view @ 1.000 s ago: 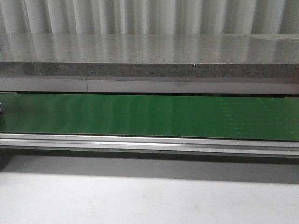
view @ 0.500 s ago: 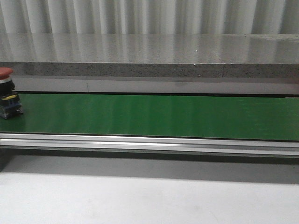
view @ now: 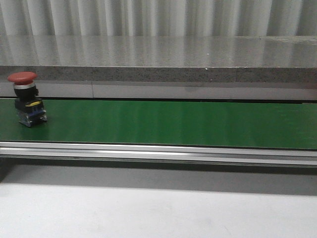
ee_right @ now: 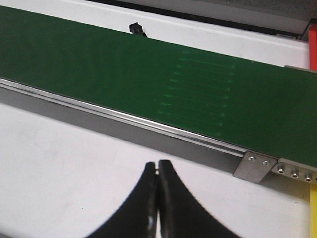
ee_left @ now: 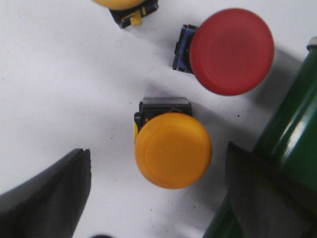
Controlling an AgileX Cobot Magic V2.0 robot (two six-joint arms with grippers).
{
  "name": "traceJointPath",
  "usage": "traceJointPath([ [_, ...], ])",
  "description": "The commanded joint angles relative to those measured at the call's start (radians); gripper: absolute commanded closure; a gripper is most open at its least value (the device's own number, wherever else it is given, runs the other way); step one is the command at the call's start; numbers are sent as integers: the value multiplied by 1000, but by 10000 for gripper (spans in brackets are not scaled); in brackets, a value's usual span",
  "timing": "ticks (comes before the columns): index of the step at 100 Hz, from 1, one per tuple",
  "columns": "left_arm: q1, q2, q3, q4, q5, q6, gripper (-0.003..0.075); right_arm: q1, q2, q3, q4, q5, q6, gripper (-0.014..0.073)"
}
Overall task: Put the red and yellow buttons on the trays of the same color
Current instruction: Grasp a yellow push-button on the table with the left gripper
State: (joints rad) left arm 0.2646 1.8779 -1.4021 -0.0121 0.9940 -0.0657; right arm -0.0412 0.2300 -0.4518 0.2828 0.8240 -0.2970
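A red button (view: 26, 99) with a black and blue base stands upright on the green conveyor belt (view: 168, 123) at the far left of the front view. In the left wrist view my left gripper (ee_left: 158, 171) is open above a white surface, with a yellow button (ee_left: 172, 148) between its fingers (ee_left: 54, 191). Another red button (ee_left: 230, 50) and the edge of a second yellow button (ee_left: 124, 6) lie beyond it. My right gripper (ee_right: 158, 168) is shut and empty over the white table, short of the belt (ee_right: 148, 74). No tray shows whole.
A grey stone ledge (view: 158, 62) runs behind the belt. An aluminium rail (view: 158, 151) edges the belt's near side, with a metal bracket (ee_right: 255, 166) at its end. Slivers of red (ee_right: 313, 49) and yellow (ee_right: 312, 198) show at the right wrist view's edge.
The red button has come into the front view from the left and moved rightward along the belt. It was almost out of view a few seconds ago.
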Motion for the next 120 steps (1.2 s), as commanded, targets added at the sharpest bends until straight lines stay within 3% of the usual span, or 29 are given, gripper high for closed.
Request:
traceJointPath([
  [1, 1, -39, -28, -12, -44, -12, 203, 2, 9, -24, 9, -70, -5, 660],
  [8, 1, -37, -28, -12, -53, -12, 265, 2, 9, -24, 9, -70, -5, 660],
  [25, 1, -27, -28, -12, -51, -12, 501, 2, 9, -24, 9, -70, -5, 660],
  [35, 1, -25, -28, -11, -53, -12, 573, 2, 9, -24, 9, -70, -5, 660],
  [61, -15, -140, -28, 12, -72, -7, 576, 2, 9, -24, 9, -70, -5, 660],
  [84, -111, -285, -28, 61, -41, -7, 577, 2, 9, -24, 9, -70, -5, 660],
  [120, -242, -271, -28, 74, 41, -7, 576, 2, 9, -24, 9, -70, -5, 660],
])
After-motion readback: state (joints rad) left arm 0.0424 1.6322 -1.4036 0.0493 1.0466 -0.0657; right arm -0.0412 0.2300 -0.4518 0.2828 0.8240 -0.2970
